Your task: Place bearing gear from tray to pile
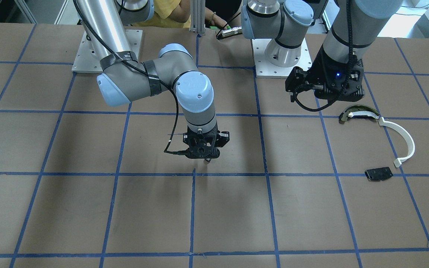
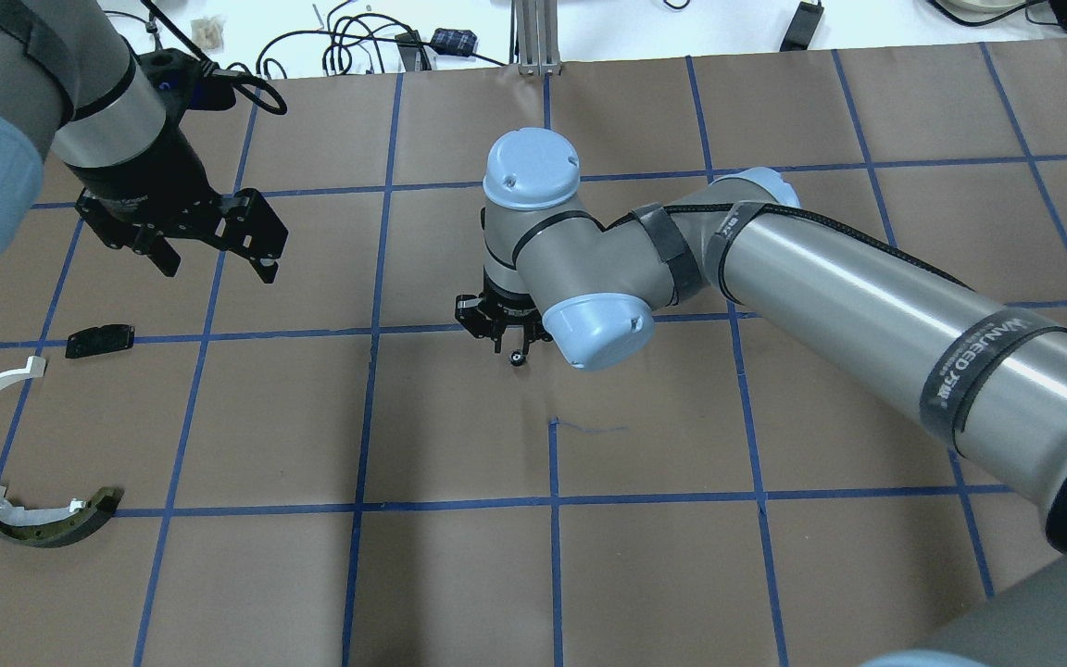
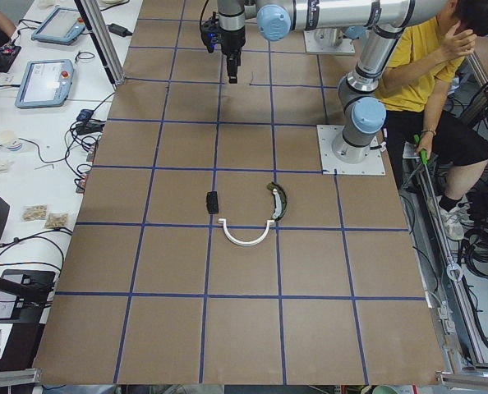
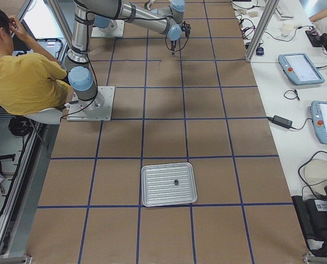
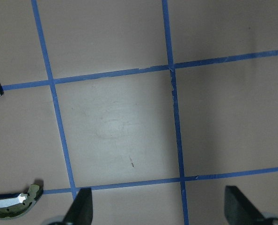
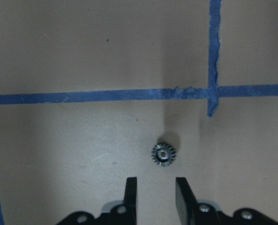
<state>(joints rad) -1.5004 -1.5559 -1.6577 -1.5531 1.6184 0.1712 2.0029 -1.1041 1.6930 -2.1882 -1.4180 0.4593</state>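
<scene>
Bearing gear (image 6: 163,154) is seemingly lying on the counter (image 6: 59,56) just beyond the slightly parted jaws of our right gripper (image 6: 156,182), well apart from the pile (image 2: 52,526), so we are needing those jaws centred over it.

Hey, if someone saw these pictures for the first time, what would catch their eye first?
Probably the right gripper hanging mid-table over a tiny bearing gear that lies on the table just beyond its fingers. After that, the pile of curved parts and a black plate at the robot's left, with the open left gripper hovering above the table nearby.
</scene>
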